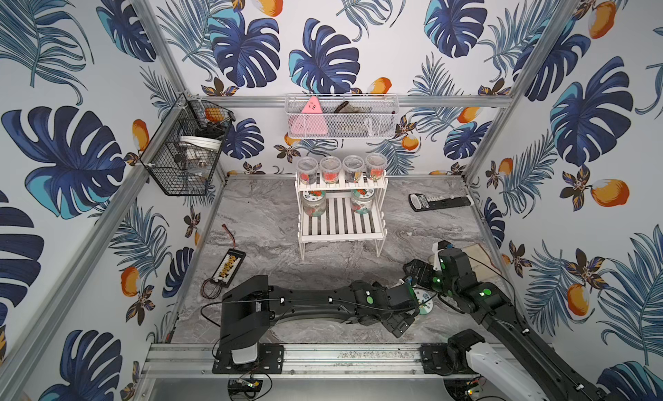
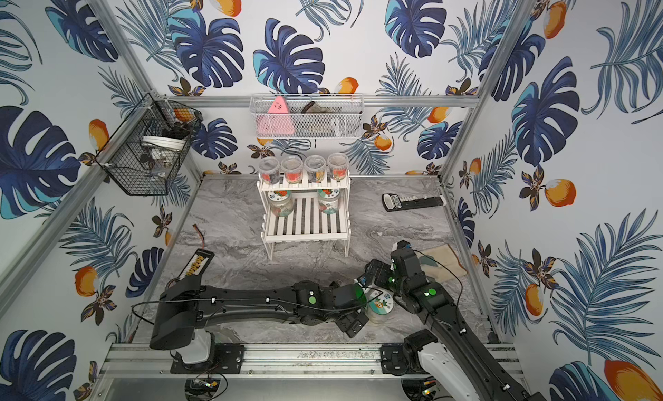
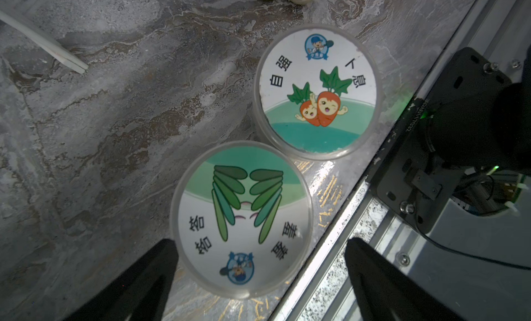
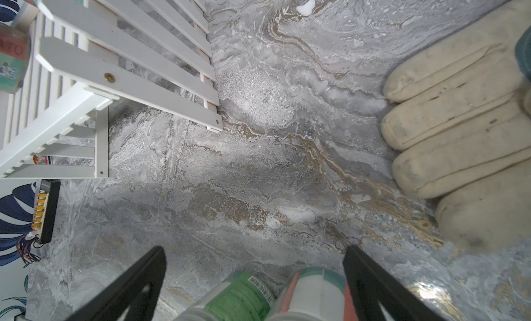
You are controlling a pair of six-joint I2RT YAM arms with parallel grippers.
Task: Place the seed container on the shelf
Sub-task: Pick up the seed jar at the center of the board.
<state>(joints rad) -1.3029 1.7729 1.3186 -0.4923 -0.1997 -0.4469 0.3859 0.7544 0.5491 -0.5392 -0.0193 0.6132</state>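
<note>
Our left gripper (image 3: 258, 247) hung wide open and empty. One black finger stood on each side of the leaf-lidded seed container (image 3: 241, 219) directly beneath it, and as far as we could see neither pad touched the rim. We judged that spread deliberate: the lid was broad, so the jaws needed their full width to come down around it. Just past the fingertips stood a carrot-lidded seed container (image 3: 316, 89), its rim close against its neighbour's; whether they touched we could not tell. Both stood upright, lids up, which left them easy to take from above.

That farther lid read 自强 and 不息 on either side of two smiling carrots, with a small blue badge of a capped figure. The nearer lid carried characters too, but they were turned away from the wrist camera and we could not read them with confidence.

Our right gripper (image 4: 255, 249) was equally wide open with nothing in it. We took it to be standing clear. Close to its palm showed a green barcode label (image 4: 238, 296), and a cream work glove (image 4: 459, 132) lay off to one side. Ahead of its fingers stood the shelf (image 4: 129, 61), where a red-lettered jar (image 4: 13, 55) showed "ATO".

In both top views the shelf (image 1: 341, 236) (image 2: 305, 236) stood well beyond the left gripper. The front slats of its lower tier held nothing, so we judged them the likely spot.
</note>
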